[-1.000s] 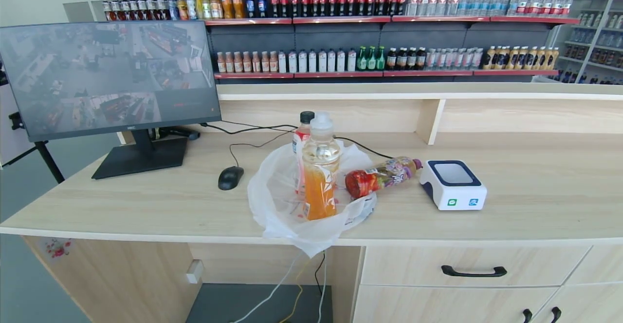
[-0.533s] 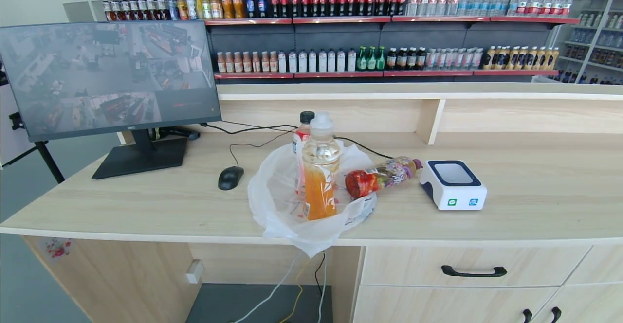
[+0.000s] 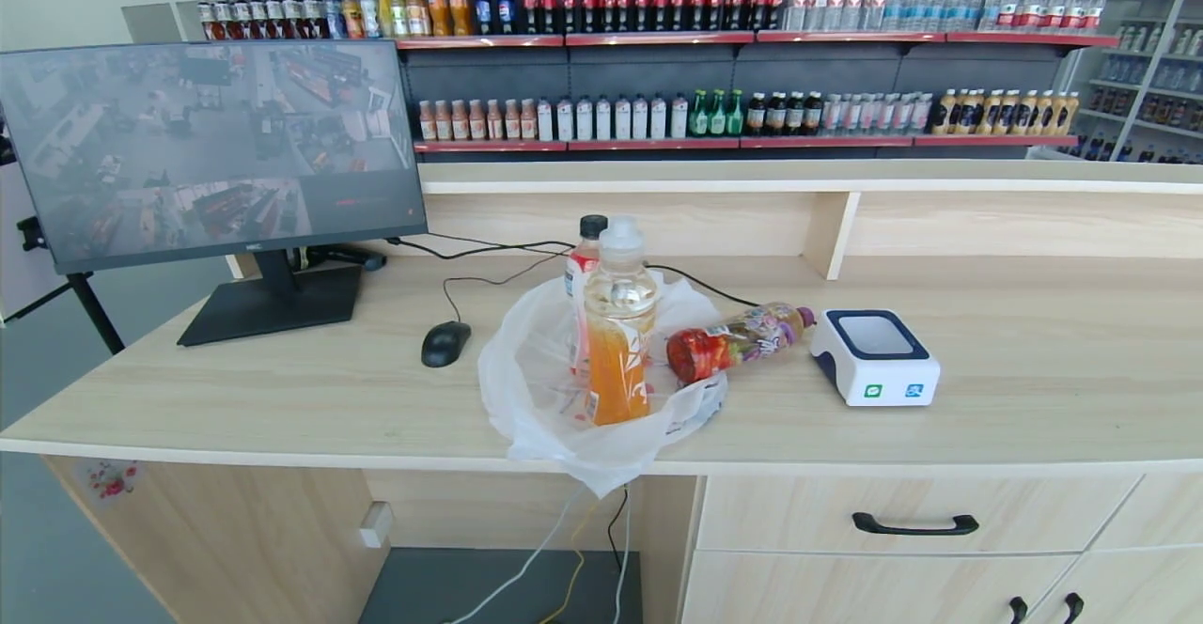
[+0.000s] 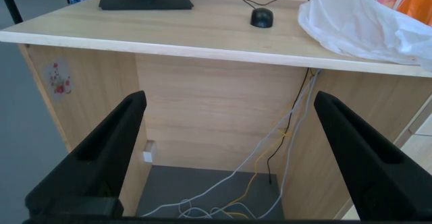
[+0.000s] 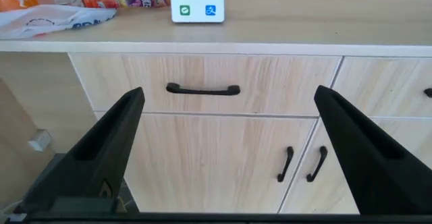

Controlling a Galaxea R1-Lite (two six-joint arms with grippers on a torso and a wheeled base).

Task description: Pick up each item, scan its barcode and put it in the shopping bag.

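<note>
A white plastic shopping bag (image 3: 583, 398) lies open on the wooden counter (image 3: 1034, 370). An orange drink bottle (image 3: 617, 323) stands upright in it, with a black-capped bottle (image 3: 585, 257) right behind. A red-and-purple labelled bottle (image 3: 738, 337) lies on its side across the bag's right rim, its cap toward the white barcode scanner (image 3: 874, 357). My left gripper (image 4: 229, 156) hangs open below the counter's front edge, facing the open leg space under the counter (image 4: 364, 21). My right gripper (image 5: 229, 150) hangs open before the drawers, below the scanner (image 5: 197, 1).
A monitor (image 3: 211, 149) on a stand and a black mouse (image 3: 445, 342) sit left of the bag. Cables (image 3: 601, 549) drop from the counter's front under the bag. A drawer handle (image 5: 202, 90) and cabinet handles (image 5: 300, 164) face the right gripper. Stocked drink shelves (image 3: 752, 51) stand behind.
</note>
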